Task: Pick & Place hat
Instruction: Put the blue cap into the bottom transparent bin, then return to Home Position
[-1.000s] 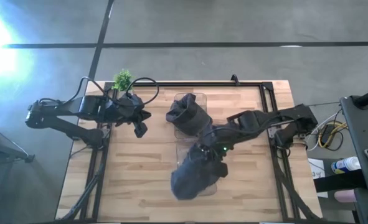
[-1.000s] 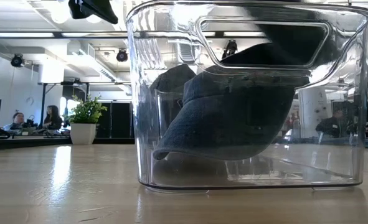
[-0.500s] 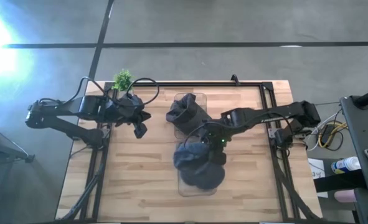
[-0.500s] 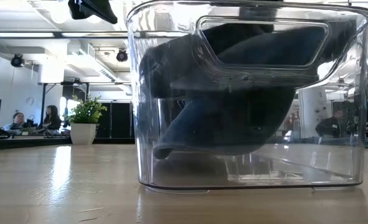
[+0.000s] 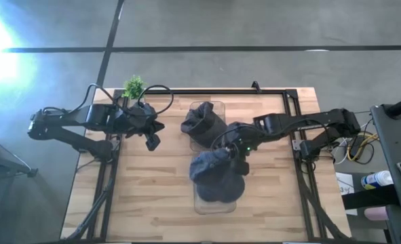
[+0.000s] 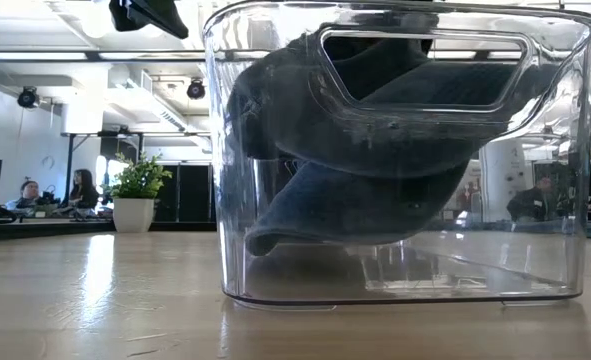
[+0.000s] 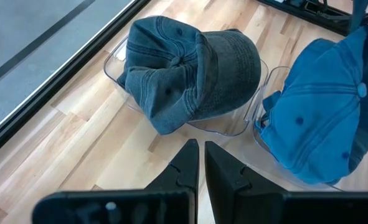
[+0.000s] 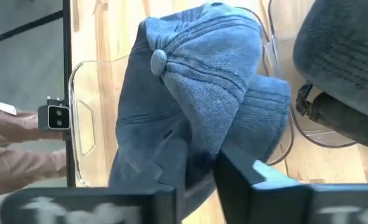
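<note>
A blue denim hat (image 5: 217, 179) is inside the near clear bin (image 5: 217, 209). In the low view the hat (image 6: 305, 110) fills the bin's upper half, above the floor of the bin (image 6: 235, 250). My right gripper (image 5: 233, 159) is over the bin's far end and is opening to let go of the hat (image 8: 196, 81). A dark grey hat (image 5: 203, 125) lies in the far clear bin (image 7: 233, 127). My left gripper (image 5: 153, 141) is shut and empty, off to the left of the bins, and also shows in the left wrist view (image 7: 201, 149). My right gripper is letting go of a bunched fold of the hat's crown (image 8: 199, 146) at the hat's far side. One finger (image 8: 240, 171) lies outside the cloth, and the cloth hides the other. The fingers slant down from the far right. The hat hangs inside the bin, clear of its floor.
A small potted plant (image 5: 134, 87) stands at the table's far left corner. A small camera (image 8: 54, 117) sits just past the near bin's near end. Bare wood lies left and right of the bins. People sit in the room behind (image 6: 30, 193).
My right gripper has carried the blue hat from over the near bin's middle a little toward the far edge. It has lowered the hat into that bin. The hat now sits bunched within the bin's walls. The gripper has since drawn a little toward the far right.
</note>
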